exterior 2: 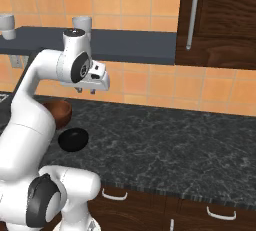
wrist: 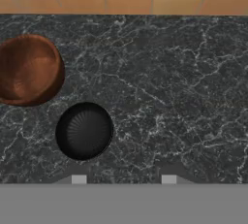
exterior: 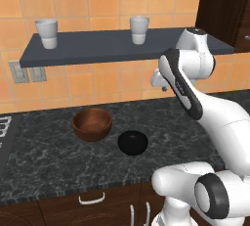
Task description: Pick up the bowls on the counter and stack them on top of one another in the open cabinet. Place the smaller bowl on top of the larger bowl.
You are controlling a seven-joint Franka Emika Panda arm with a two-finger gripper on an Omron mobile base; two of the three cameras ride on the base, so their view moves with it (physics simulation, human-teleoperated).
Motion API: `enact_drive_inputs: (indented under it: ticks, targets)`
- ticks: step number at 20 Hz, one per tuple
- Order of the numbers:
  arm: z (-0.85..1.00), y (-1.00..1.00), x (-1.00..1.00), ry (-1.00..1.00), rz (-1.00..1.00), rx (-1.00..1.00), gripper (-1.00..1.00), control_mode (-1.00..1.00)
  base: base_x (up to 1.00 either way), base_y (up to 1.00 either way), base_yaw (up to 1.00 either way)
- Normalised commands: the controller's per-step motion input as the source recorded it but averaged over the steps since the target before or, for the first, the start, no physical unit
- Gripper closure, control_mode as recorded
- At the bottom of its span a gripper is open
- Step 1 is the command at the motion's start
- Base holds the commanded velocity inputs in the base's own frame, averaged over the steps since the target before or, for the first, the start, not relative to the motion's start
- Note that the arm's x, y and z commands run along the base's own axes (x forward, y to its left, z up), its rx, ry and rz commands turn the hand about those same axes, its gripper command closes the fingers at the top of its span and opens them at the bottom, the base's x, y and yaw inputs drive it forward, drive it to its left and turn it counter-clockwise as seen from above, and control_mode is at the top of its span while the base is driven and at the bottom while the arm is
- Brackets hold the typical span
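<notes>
The larger bowl [exterior: 92, 124], reddish-brown wood, stands upright on the dark marbled counter [exterior: 58, 156]. The smaller black bowl [exterior: 133, 142] sits just to its right and nearer the front edge, apart from it. From above, the hand view shows the brown bowl [wrist: 28, 70] and the black bowl [wrist: 84, 131] left of centre. My gripper [exterior 2: 85, 91] hangs high over the counter, right of both bowls and just below the slate-grey shelf [exterior: 122, 44]. It is open, and nothing lies between its fingertips [wrist: 79, 179]. In the right base view my arm covers part of the brown bowl [exterior 2: 60, 112].
Two white ribbed cups [exterior: 46, 33] [exterior: 139, 29] stand on the shelf. A tall dark brown cabinet [exterior 2: 220, 20] with a long handle rises at the right. Wall outlets [exterior: 19, 72] sit under the shelf's left end. A stove edge [exterior: 4, 127] borders the counter's left.
</notes>
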Motion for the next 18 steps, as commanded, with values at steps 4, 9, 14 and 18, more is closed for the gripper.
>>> enact_drive_inputs:
  ticks: [4, 9, 14, 18]
  targets:
    - [-0.09, 0.01, -0.03, 0.03, 0.0, -0.04, -1.0, -1.0, 0.0, 0.0, 0.0]
    - [-0.81, 0.56, -0.51, 0.14, 0.04, -0.08, -1.0, -1.0, 0.0, 0.0, 0.0]
    - [-0.99, 0.67, -0.07, 0.15, 0.05, -0.01, -1.0, -1.0, 0.0, 0.0, 0.0]
    - [-0.94, 0.42, 0.0, 0.17, 0.06, 0.0, -1.0, -1.0, 0.0, 0.0, 0.0]
